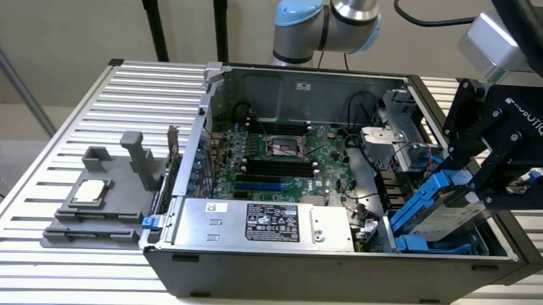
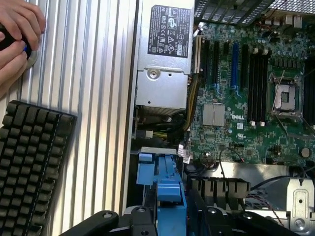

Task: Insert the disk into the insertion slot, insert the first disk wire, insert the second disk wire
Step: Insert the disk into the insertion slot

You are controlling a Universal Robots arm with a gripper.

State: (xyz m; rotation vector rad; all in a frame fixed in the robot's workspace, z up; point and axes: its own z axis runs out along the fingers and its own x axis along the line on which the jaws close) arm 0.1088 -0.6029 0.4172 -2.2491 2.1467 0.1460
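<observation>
Looking at the exterior view, you see the gripper (image 1: 471, 190) at the far right of the open computer case (image 1: 322, 270), its black fingers (image 1: 500, 181) clamped on the disk (image 1: 454, 216). The disk hangs tilted in its bright blue carrier, its lower end down at the insertion slot (image 1: 421, 243) in the case corner nearest the exterior view's right. You cannot tell whether the carrier has entered the slot's mouth or only sits above it.

Beside the slot, toward the exterior view's left, the power supply (image 1: 271, 222) lies along the near wall of the case, with the motherboard (image 1: 280, 159) behind it. Outside the case, on the slatted metal table (image 1: 102, 101), stands a grey fixture (image 1: 102, 216) with a processor chip (image 1: 89, 192) resting on it.

From the wrist view you look straight down the gripper (image 2: 172, 216) at the blue edge of the disk (image 2: 170, 194) held between the fingers (image 2: 140, 221), with the power supply (image 2: 162, 54) and motherboard (image 2: 246, 98) beyond. A black keyboard (image 2: 29, 167) lies on the table (image 2: 93, 98), and a person's hand (image 2: 17, 29) rests nearby on a small dark object.
</observation>
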